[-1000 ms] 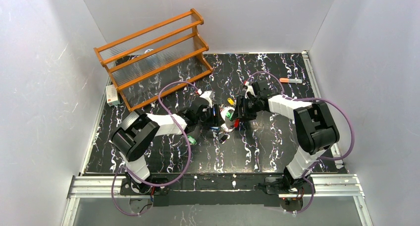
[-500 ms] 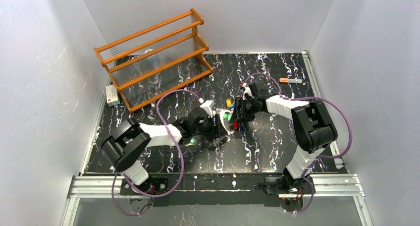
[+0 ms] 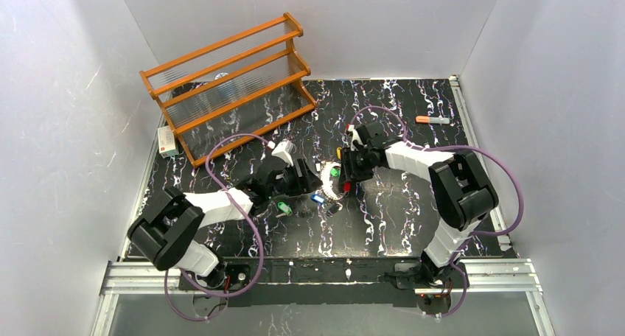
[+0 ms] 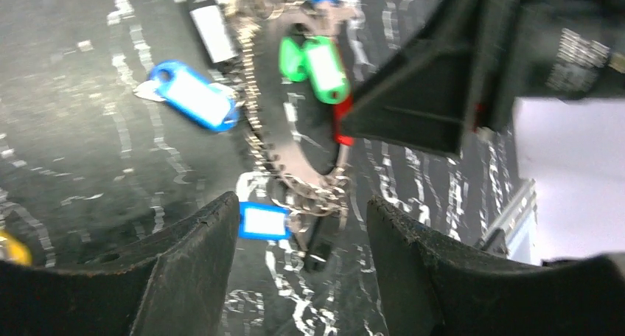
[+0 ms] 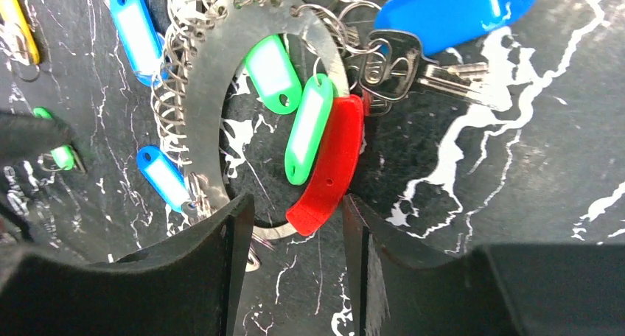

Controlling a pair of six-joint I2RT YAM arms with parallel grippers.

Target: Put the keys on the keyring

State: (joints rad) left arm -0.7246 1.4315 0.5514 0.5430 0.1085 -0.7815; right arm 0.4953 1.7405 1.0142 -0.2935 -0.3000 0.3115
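The keyring (image 5: pixel 214 78), a grey metal band with a red arc (image 5: pixel 328 166), lies flat on the black marbled table (image 3: pixel 398 218). It is fringed with wire loops and blue (image 5: pixel 140 30) and green tags (image 5: pixel 308 126). A metal key (image 5: pixel 413 67) on a big blue tag lies against the ring. My right gripper (image 5: pixel 295 211) is half open, with the red arc's end between its fingers. My left gripper (image 4: pixel 302 214) is open and holds nothing; a small blue tag (image 4: pixel 264 222) lies just ahead of it. From above, the left gripper (image 3: pixel 306 181) and the right gripper (image 3: pixel 345 170) flank the keyring (image 3: pixel 333 183).
Loose tags lie near the ring: a green one (image 3: pixel 282 207), a blue one (image 3: pixel 318 198) and a yellow one (image 3: pixel 339 153). A wooden rack (image 3: pixel 228 85) stands at the back left with a small white box (image 3: pixel 168 141) beside it. An orange-capped marker (image 3: pixel 433 119) lies at the back right.
My left arm has drawn back to the left, away from the keyring, uncovering a blue tag. My right gripper has shifted slightly left with the ring.
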